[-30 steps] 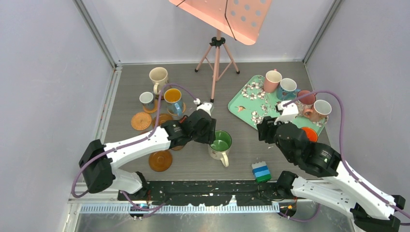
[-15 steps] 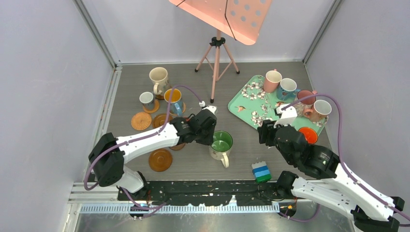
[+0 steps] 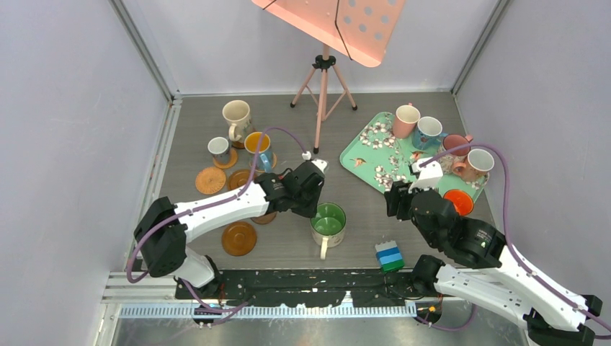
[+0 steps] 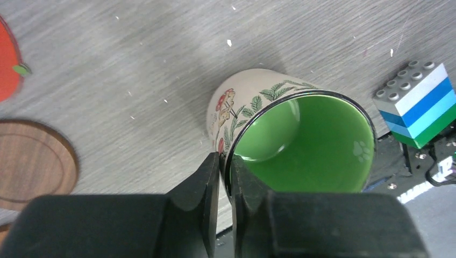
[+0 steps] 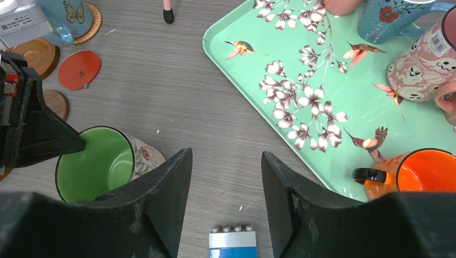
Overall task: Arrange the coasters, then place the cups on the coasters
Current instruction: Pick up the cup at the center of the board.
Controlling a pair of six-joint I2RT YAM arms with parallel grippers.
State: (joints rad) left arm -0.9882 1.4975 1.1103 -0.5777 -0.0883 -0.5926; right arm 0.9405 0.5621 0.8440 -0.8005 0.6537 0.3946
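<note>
My left gripper is shut on the rim of a cream floral cup with a green inside, one finger inside the rim and one outside. The cup stands on the bare table, its handle toward the near edge. Brown and orange-tan coasters lie left of it, and a red coaster lies beside the left arm. Three cups stand at the back left. My right gripper hovers open over bare table, nothing between its fingers.
A mint floral tray at the right holds several cups, one of them orange. A blue-and-green toy brick stack sits near the front edge. A pink music stand stands on its tripod at the back.
My left gripper has shut on the green cup's rim. The cup has turned, its handle swinging from front-right to straight toward the near edge. The right arm has barely moved.
</note>
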